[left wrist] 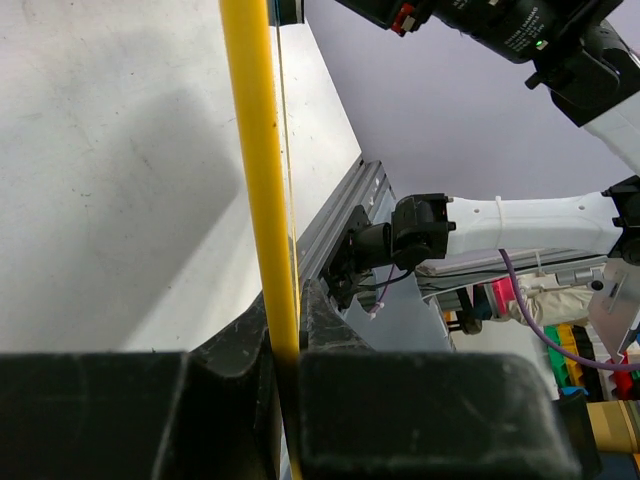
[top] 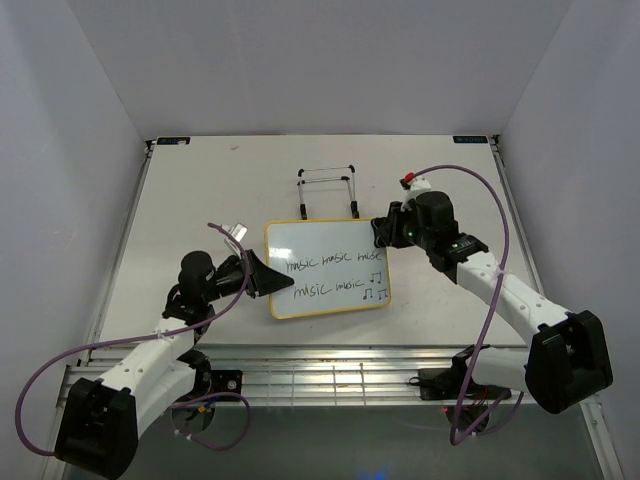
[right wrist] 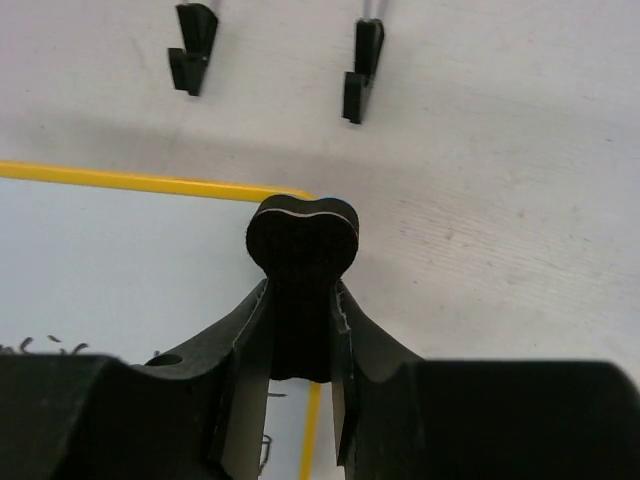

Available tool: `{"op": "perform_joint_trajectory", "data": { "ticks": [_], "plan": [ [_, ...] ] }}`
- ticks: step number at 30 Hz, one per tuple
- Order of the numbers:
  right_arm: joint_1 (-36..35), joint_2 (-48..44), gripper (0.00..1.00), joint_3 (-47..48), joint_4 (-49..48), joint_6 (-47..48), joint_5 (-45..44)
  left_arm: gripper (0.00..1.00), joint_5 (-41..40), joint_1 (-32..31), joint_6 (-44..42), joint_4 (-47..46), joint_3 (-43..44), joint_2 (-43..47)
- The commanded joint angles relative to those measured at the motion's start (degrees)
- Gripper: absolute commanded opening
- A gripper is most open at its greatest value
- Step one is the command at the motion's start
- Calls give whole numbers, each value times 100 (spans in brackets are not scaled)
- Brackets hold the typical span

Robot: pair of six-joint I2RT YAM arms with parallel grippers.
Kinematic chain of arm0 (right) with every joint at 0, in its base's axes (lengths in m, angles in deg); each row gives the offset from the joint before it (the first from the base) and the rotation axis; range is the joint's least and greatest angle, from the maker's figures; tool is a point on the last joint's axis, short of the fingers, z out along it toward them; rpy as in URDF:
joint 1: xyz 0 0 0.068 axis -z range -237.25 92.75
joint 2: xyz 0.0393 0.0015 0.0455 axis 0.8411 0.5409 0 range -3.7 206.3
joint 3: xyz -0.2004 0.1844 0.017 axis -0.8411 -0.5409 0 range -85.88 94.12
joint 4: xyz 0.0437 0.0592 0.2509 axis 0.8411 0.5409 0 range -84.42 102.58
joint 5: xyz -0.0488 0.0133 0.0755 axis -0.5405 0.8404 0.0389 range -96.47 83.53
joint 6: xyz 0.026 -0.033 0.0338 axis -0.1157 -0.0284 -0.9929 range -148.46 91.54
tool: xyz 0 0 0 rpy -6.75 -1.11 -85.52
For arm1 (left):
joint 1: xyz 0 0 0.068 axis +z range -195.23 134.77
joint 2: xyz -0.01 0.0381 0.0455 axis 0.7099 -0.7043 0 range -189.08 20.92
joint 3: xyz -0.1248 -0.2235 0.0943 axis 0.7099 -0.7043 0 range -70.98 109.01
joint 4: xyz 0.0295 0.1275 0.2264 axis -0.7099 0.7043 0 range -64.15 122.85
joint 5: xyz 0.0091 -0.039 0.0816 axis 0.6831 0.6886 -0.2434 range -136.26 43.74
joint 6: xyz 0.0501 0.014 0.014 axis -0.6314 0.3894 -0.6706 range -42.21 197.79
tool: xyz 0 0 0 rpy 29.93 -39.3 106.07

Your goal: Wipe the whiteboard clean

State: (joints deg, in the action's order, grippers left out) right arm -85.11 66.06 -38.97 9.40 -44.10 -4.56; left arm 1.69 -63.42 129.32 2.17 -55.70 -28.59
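From above, the left gripper (top: 262,272) covers the left edge of the whiteboard (top: 328,268); its own wrist camera sees the board only edge-on, as a yellow strip. At the board's far right corner the eraser (right wrist: 302,238) shows at the right gripper's fingertips in the overhead view; in the right wrist view the fingers cut off most of the writing.

The left jaws are pressed onto the yellow frame, pinching it. The right jaws are clamped on the black bone-shaped eraser; its rounded head sits over the frame's corner, though I can't tell if it touches.

The board is held up above mid-table, with handwritten "music" lines and notes across it; a thin wire stand (top: 328,190) is just behind it, apart. The table (top: 200,200) is white; plain pale walls close in on three sides.
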Motion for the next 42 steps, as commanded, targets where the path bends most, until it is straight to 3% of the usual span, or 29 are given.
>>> {"op": "perform_joint_trajectory", "data": {
  "ticks": [1,8,13,18,21,23,26,33,36,42],
  "plan": [
    [342,29,22,-183,480,386,81,0,699,-61,59,-1297,598,197],
    [299,47,22,291,419,369,914,0,708,-61,86,-1332,589,126],
    [-456,117,22,669,120,123,1119,0,655,-61,121,-1350,607,109],
    [-1921,222,20,924,-590,-115,697,0,637,-70,235,-1420,677,56],
    [-2512,372,20,1248,-620,78,119,0,664,-79,331,-1464,739,12],
    [-2541,425,20,1329,-382,149,-558,0,637,-79,402,-1508,774,12],
    [-2208,206,20,979,4,158,-1086,0,620,-79,533,-1552,809,39],
    [197,-428,20,-164,365,104,-570,0,655,-79,797,-1780,800,-40],
    [701,-384,20,-244,392,307,-253,0,690,-88,903,-1973,774,-102],
    [703,-287,19,115,339,395,441,0,690,-88,991,-2105,721,-216]
  ]
}}
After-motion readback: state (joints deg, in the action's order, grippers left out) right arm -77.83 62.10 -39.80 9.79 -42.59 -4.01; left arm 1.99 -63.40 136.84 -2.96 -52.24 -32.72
